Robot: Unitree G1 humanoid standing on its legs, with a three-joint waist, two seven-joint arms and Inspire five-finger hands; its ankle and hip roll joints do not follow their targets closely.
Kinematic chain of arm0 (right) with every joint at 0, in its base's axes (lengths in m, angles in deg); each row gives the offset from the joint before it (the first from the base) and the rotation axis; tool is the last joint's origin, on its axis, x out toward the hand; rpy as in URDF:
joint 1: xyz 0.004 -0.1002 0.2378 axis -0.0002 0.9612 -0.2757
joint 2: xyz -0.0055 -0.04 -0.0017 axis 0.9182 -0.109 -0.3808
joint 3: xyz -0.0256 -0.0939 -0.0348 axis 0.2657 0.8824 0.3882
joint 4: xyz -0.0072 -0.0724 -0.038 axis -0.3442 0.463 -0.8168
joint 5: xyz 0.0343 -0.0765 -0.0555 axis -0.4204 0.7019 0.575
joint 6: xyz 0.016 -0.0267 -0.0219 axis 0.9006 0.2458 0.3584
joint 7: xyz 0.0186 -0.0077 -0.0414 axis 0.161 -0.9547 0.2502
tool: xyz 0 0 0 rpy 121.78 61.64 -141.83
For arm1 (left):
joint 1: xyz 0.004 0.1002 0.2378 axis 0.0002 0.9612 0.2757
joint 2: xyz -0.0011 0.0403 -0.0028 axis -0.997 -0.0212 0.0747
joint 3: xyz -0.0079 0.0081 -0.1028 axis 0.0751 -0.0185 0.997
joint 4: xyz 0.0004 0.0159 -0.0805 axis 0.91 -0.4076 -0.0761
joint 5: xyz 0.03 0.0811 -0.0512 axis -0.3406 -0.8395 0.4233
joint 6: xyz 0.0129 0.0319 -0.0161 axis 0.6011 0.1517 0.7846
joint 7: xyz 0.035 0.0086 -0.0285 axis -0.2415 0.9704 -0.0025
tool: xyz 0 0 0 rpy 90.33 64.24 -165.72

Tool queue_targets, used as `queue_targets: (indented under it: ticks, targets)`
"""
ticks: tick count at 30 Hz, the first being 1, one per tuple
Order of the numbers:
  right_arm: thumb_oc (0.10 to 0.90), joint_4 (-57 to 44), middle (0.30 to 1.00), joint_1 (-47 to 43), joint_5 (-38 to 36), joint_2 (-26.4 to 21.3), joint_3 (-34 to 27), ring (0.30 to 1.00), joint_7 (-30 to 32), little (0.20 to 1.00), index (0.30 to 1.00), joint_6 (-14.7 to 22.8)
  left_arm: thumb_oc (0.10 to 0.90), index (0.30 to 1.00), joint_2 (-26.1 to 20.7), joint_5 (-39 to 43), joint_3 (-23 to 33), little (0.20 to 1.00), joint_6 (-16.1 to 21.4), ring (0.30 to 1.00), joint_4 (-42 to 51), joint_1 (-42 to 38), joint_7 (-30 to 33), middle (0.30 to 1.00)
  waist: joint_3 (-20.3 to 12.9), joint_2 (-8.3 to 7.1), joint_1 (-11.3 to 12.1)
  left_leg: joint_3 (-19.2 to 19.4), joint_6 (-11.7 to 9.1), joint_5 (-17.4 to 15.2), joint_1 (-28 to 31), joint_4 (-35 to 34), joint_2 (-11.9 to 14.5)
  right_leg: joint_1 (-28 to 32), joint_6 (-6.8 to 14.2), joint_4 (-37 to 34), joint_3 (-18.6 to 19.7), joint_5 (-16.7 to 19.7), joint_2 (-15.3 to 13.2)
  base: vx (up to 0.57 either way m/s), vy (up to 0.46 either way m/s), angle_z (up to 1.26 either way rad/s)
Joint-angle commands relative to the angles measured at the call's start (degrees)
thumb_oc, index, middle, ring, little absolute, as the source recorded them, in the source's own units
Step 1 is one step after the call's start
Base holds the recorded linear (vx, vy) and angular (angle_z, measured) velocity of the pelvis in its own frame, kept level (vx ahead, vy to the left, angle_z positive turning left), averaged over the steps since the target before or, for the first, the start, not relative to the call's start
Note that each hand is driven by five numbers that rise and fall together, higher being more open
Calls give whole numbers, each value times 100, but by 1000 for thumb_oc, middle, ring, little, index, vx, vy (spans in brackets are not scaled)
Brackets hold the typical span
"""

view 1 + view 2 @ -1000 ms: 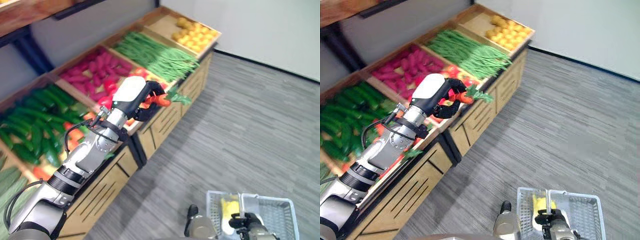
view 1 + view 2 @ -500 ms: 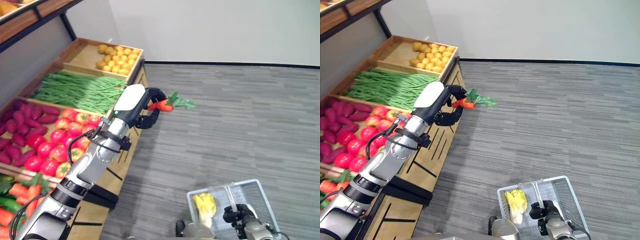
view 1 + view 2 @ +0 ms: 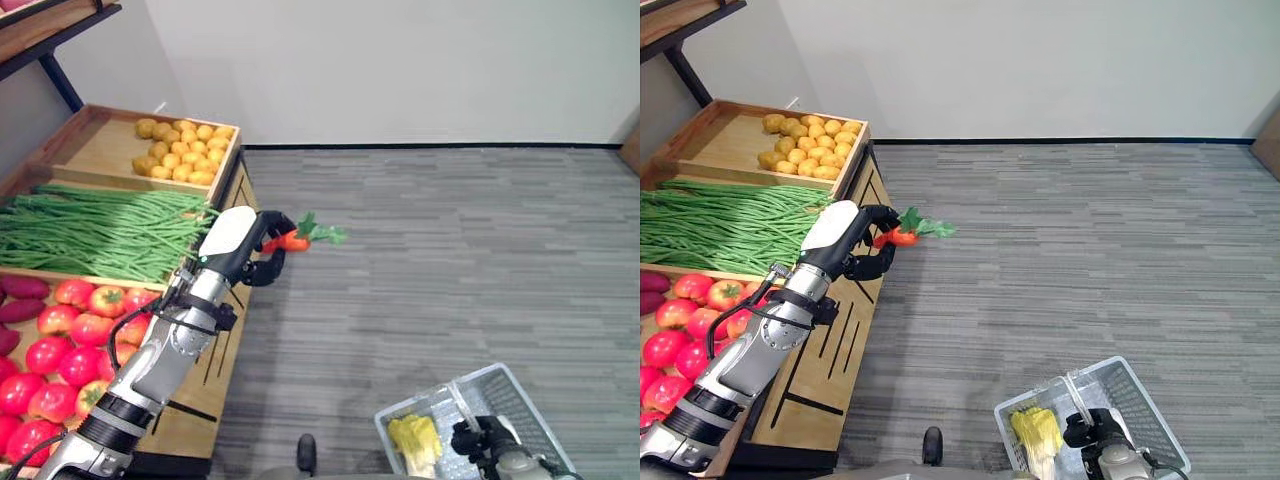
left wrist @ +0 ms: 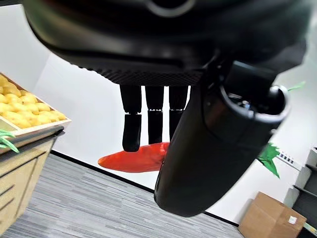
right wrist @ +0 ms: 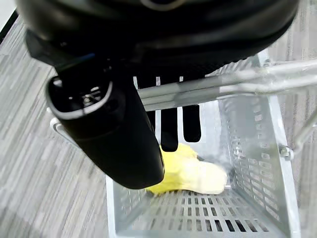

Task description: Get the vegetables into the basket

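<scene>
On my left the stand [image 3: 225, 330] carries potatoes [image 3: 178, 150], beans [image 3: 95, 232], tomatoes [image 3: 70, 335] and, I think, sweet potatoes [image 3: 18, 298].

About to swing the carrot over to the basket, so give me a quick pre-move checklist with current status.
1. Left hand shut on the carrot: ok.
2. Carrot clear of the produce stand, out over the floor: ok.
3. Right hand shut on the basket handle: ok.
4. Basket has room beside the yellow vegetable: ok.
5. Carrot above the basket: not ok, off to its left.
6. Grip firmness: cannot tell.
</scene>
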Motion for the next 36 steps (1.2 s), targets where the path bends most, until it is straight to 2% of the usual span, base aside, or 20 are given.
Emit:
queue_targets:
  ticks: [1,12,20,28,32,36]
  targets:
    - [400,-686,300,-591,-39,-682,-283,300,114,300,300,367,400,300,-73,254,635,300,320,300,630,-413,140,300,-310,-119,177,285,-510,-890,545,45,277,-135,232,117,-112,72,-277,79,73,-16]
    - [400,-1461,300,-1053,-276,-1109,-526,300,181,300,300,382,400,300,-28,400,620,300,266,300,684,-337,39,300,-484,-155,242,333,-439,-1050,667,18,237,-92,314,55,-115,68,-358,45,43,-4]
    - [400,-1516,300,-1991,-496,-1427,-281,300,307,300,300,336,400,300,-16,581,126,300,214,300,661,-855,-70,300,-508,-127,277,343,-439,-1045,717,18,246,-91,326,36,-124,126,-377,9,4,0]
    - [400,-2061,300,-2836,-564,-1229,102,300,528,300,300,357,400,300,410,645,-891,300,111,300,-12,-1956,-143,300,-520,-26,151,387,-440,-1054,766,18,255,-84,317,36,-110,133,-375,0,0,0]
    - [400,-2533,300,-3218,-538,-1057,442,300,527,300,300,332,400,300,683,261,-1459,300,-14,300,-744,-2791,-32,300,-517,30,50,435,-450,-1045,756,18,269,-127,306,36,-57,153,-356,-7,-13,-8]
    - [400,-3110,300,-3403,-211,-1127,660,300,489,300,300,305,400,300,838,30,-1805,300,-46,300,-1200,-3249,-63,300,-512,70,-40,486,-452,-1039,745,18,275,-170,302,36,-17,177,-344,-10,-16,-6]
